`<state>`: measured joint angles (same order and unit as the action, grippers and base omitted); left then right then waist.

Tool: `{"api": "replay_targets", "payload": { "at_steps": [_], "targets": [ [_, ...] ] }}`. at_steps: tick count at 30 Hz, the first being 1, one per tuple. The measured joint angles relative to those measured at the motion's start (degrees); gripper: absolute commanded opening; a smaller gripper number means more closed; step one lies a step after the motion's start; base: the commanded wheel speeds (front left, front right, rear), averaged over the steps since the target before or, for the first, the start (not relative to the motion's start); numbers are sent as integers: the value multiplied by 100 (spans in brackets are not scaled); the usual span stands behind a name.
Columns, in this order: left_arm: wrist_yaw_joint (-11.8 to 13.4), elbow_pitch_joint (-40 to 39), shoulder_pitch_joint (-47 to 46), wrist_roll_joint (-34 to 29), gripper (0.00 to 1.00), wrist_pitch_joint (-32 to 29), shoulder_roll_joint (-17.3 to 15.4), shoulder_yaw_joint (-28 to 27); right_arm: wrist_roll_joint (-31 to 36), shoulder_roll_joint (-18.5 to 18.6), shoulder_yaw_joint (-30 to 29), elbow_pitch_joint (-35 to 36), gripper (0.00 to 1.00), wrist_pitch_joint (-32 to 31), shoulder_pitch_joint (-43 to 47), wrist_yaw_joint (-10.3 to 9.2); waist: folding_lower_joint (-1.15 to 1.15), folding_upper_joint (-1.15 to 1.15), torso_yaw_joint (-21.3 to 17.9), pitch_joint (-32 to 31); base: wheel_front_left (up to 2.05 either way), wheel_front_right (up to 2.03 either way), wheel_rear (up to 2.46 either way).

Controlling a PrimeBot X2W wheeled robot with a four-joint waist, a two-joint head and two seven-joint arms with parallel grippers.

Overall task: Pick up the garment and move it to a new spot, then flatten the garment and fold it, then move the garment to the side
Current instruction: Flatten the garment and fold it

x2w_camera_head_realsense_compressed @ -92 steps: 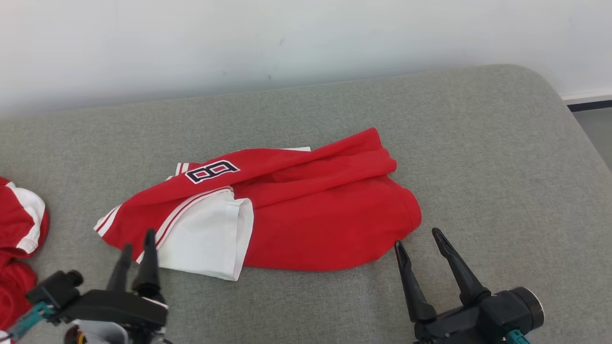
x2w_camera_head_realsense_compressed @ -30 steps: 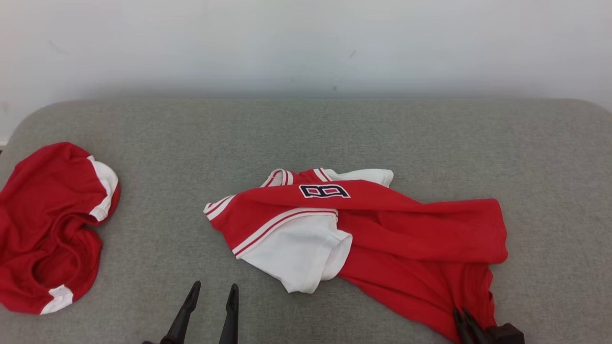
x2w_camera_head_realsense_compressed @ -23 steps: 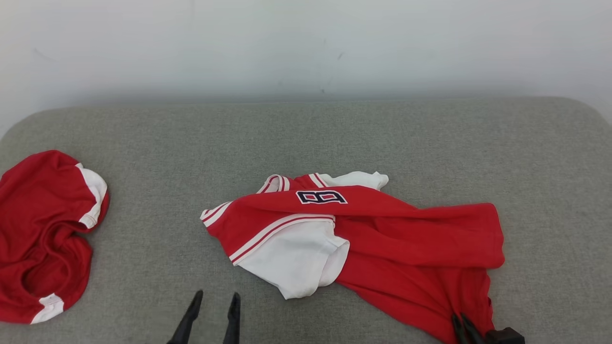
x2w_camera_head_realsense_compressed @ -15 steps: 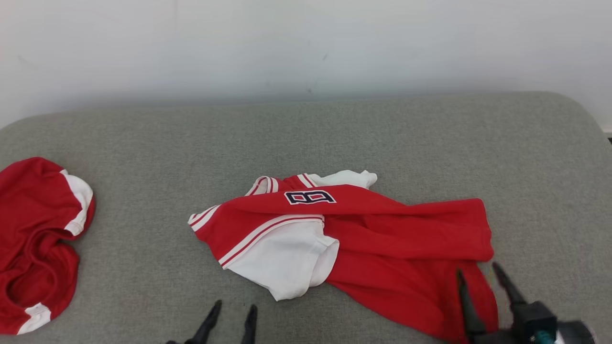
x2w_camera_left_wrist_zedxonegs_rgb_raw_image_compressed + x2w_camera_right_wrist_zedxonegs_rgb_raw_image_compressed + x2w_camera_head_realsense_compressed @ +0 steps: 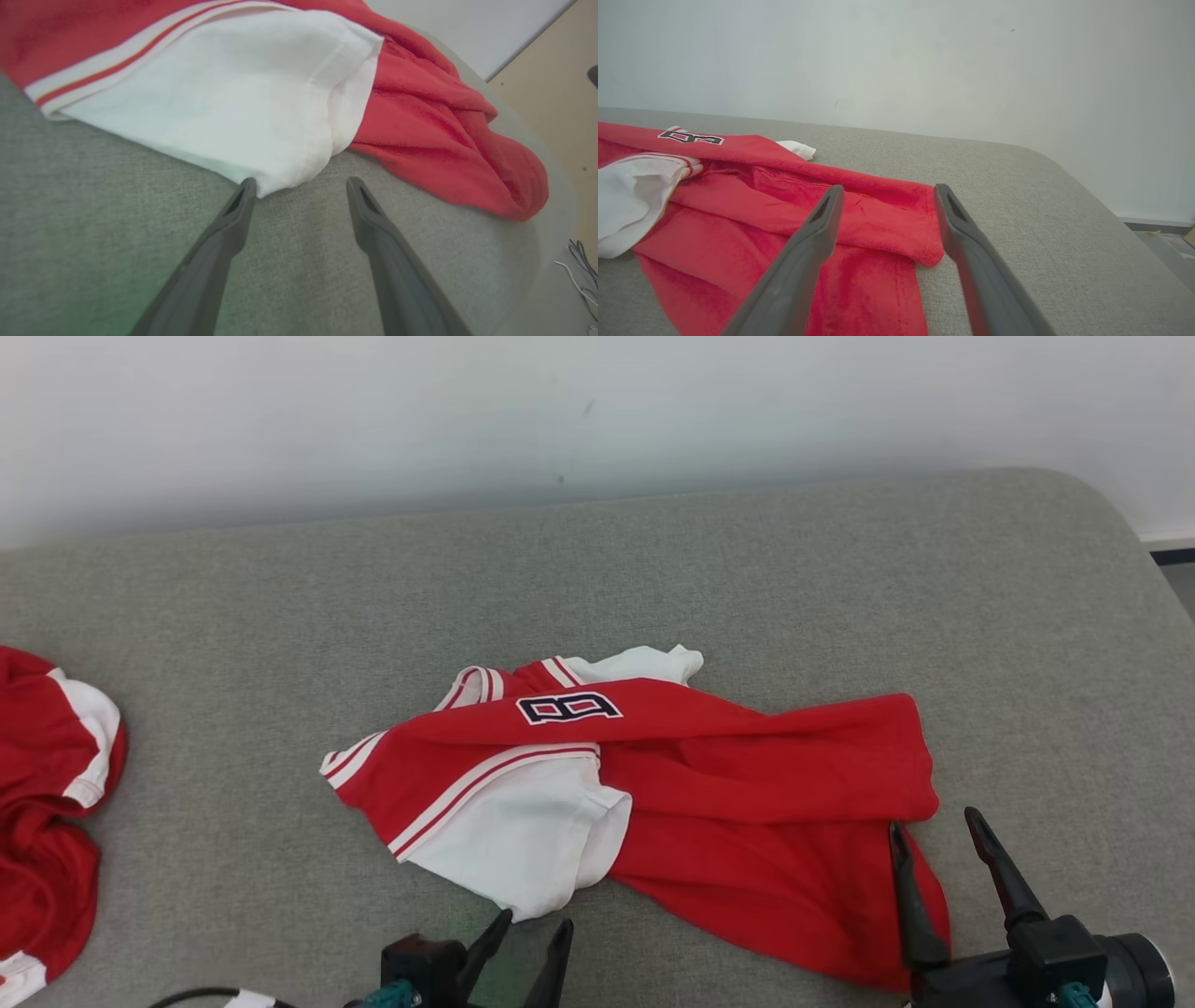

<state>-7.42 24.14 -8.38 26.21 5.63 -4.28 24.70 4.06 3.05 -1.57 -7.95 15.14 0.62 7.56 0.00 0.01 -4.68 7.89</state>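
Garment (image 5: 728,775): red shirt with a white sleeve (image 5: 523,840). It lies about mid-cushion (image 5: 280,616), bunched, with the body folded over itself in long ridges and a number patch (image 5: 568,707) on the top fold. Not flat, so I judge the flatten step is in hand, or about to be.

Left end effector (image 5: 534,920): jaws well apart, holding nothing. In the wrist view its tips (image 5: 301,182) sit low over the cushion at the sleeve's near edge, with one fingertip (image 5: 247,184) at the cloth's margin. I cannot tell whether it touches. The placement makes sense as a pinch point — the sleeve hem is a loose, free layer.

Right end effector (image 5: 934,819): also wide open and empty. It straddles the red hem corner (image 5: 924,242), with one finger over the fabric and the other over bare cushion. The open jaws bracketing an edge suggest it is lined up to take the hem.

With both arms at the near side on opposite ends of the garment, pulling apart would spread it — my reading only.

Second red garment (image 5: 47,803): at the far left, well apart and untouched.
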Motion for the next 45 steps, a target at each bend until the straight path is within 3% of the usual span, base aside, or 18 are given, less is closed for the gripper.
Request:
{"api": "replay_targets", "payload": {
  "at_steps": [6, 7, 9, 11, 13, 19, 25, 30, 34, 39, 45],
  "targets": [
    [0, 357, -276, 387, 100, 70, 53, -60, -2, -8, -12, 113, 100, 0, -33, 0, 0, 0, -132, 121, 0, 0, 0],
    [-1, 412, -316, 485, 96, 85, 66, -59, -8, -9, -12, 125, 100, 0, -34, 0, 0, 0, -149, 137, 0, 0, 0],
    [-8, 531, -408, 531, 71, 70, 73, -27, -40, -9, -9, 141, 100, 0, -34, 0, 0, 0, -181, 162, 0, 0, 0],
    [-8, 658, -485, 548, 59, 60, 71, -10, -55, -8, -13, 155, 100, 0, -33, 0, 0, 0, -206, 179, 0, 0, 0],
    [-3, 778, -546, 509, 0, 96, 68, 24, -60, -10, -18, 176, 100, 0, -34, 0, 0, 0, -223, 183, 0, 0, 0],
    [55, 835, -604, 408, 0, 403, -14, 27, -62, -10, -103, 241, 100, 0, -32, 0, 0, 0, -187, 146, 0, 0, 0],
    [194, 246, -392, 259, 0, 673, -449, -138, -186, -10, -159, 127, 100, 0, 11, 0, 0, 0, -65, 79, 0, 0, 0],
    [297, -521, -84, 63, 0, 740, -989, -235, -515, -13, -270, -443, 100, 0, -1, 0, 0, 0, 75, 40, 0, 0, 0],
    [342, -836, 53, 67, 0, 686, -1154, -281, -779, -15, -354, -993, 100, -10, -206, -1, 0, 0, 157, 40, 0, 0, 0],
    [427, -1193, 162, 52, 0, 609, -1304, -322, -1358, 47, -514, -1681, 100, -380, -938, 0, 0, 0, 215, 103, 0, 0, 0],
    [490, -1460, 244, 53, 0, 531, -1417, -330, -1953, 634, -469, -2318, 100, -1414, -1867, -1, 0, 0, 260, 234, 0, 0, 0]
  ]
}}
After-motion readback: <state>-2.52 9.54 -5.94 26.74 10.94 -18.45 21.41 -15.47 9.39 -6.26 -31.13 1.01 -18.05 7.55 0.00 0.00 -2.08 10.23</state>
